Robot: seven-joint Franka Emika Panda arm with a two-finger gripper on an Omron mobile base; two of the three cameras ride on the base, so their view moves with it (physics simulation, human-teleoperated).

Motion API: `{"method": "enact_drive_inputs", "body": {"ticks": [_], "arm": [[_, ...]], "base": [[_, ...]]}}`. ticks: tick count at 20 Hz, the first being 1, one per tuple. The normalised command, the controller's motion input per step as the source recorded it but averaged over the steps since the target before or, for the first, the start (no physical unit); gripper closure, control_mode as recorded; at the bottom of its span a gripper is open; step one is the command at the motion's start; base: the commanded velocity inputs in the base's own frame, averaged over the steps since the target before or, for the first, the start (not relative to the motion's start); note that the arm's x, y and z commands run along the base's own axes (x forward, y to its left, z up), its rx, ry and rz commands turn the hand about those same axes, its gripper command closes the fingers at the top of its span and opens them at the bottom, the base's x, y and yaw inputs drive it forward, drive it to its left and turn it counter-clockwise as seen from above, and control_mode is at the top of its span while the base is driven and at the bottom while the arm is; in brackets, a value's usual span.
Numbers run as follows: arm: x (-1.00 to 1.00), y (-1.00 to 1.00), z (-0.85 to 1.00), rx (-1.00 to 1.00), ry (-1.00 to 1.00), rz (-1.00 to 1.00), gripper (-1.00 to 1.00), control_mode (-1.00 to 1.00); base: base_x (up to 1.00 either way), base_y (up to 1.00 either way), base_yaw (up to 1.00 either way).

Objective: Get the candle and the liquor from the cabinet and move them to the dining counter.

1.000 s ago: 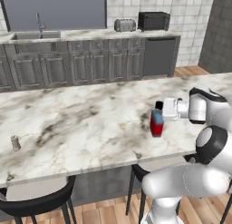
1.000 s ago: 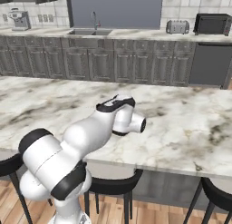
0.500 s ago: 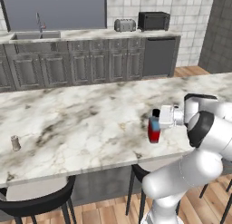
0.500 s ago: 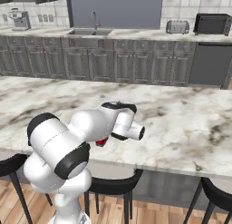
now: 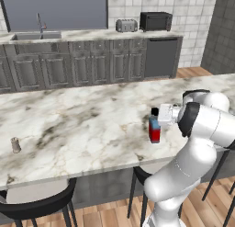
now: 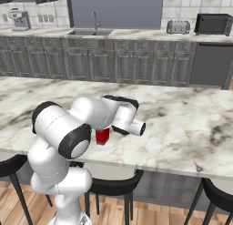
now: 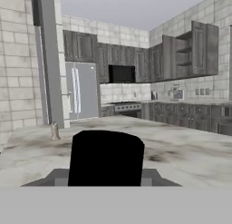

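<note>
A grey kitchen lies behind the marble table (image 5: pixel 82 125). The bottle (image 5: pixel 154 128) is held upright in the air above it, the jaws (image 5: pixel 158 118) clamped on its neck. The candle (image 5: pixel 15 144) stands far left.

Low centre of my frame: the black cap (image 7: pixel 106 157) of the liquor, close and wide, hiding my fingertips. Behind it the marble counter (image 7: pixel 181 150) spreads across the lower half. Left of middle, the small candle (image 7: pixel 55 130) stands upright on the counter, well apart from the cap. Upper half: dark cabinets (image 7: pixel 136 63) along the far wall, one at upper right with an open door (image 7: pixel 205 48). A pale fridge (image 7: pixel 81 90) stands at left.
</note>
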Motion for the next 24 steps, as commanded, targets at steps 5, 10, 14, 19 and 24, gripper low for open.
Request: {"method": "enact_drive_inputs", "body": {"ticks": [5,10,14,19,24], "arm": [[0.44,0.0,-0.01,0.0,0.0,0.0,1.0,-1.0],[0.33,-0.08,-0.02,0.0,-0.03,0.0,1.0,-1.0],[0.32,-0.08,-0.12,0.0,-0.03,0.0,1.0,-1.0],[0.19,-0.01,-0.37,0.0,-0.02,0.01,1.0,-1.0],[0.12,0.0,-0.49,0.0,-0.02,0.01,1.0,-1.0]], "base": [[0.0,0.0,0.0],[0.0,0.0,0.0],[0.0,0.0,0.0],[0.0,0.0,0.0],[0.0,0.0,0.0]]}}
